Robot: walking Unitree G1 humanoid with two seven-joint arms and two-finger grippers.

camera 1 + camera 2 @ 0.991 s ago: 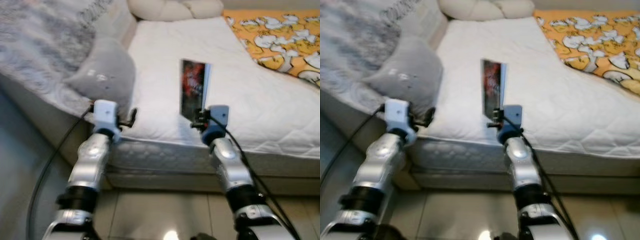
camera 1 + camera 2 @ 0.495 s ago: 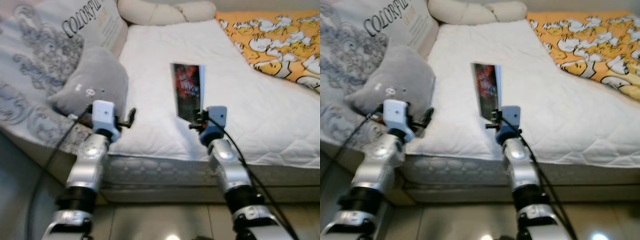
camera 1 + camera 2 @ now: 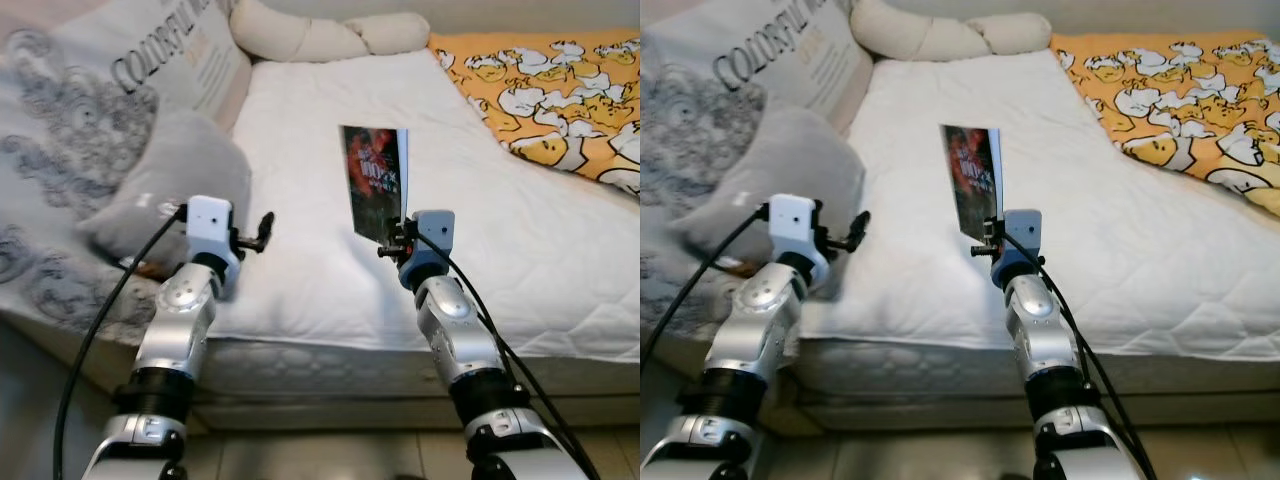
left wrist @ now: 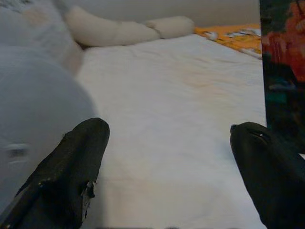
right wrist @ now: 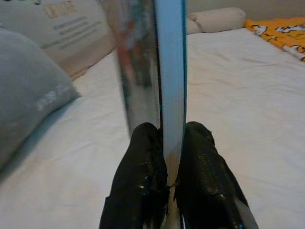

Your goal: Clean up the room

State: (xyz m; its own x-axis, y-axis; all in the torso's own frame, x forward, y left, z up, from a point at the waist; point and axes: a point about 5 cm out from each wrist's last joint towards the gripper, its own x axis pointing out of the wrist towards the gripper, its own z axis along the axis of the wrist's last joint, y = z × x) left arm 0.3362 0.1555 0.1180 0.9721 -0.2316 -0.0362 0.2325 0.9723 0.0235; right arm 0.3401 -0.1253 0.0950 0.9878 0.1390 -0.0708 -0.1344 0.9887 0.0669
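Observation:
My right gripper [image 3: 394, 238] is shut on a thin book [image 3: 375, 180] with a dark red cover, held upright above the white mattress [image 3: 300, 150]. In the right wrist view both black fingers [image 5: 143, 176] clamp the book's lower edge [image 5: 169, 71], its white pages facing the camera. My left gripper [image 3: 262, 230] stands open over the mattress edge, beside a grey plush cushion [image 3: 170, 180]. The left wrist view has its two fingertips [image 4: 78, 157] wide apart with nothing between them, and the book [image 4: 283, 71] off to one side.
A patterned grey-and-white duvet with lettering [image 3: 90, 110] is heaped at the bed's left. A cream bolster pillow [image 3: 320, 35] lies along the head. An orange blanket with white ducks [image 3: 550, 80] covers the right side. Tiled floor [image 3: 330, 455] runs below the bed frame.
The camera has drawn closer to the bed and shifted, so the duvet and cushion show more at the left. Both arms keep their pose; the book stays upright in the right gripper.

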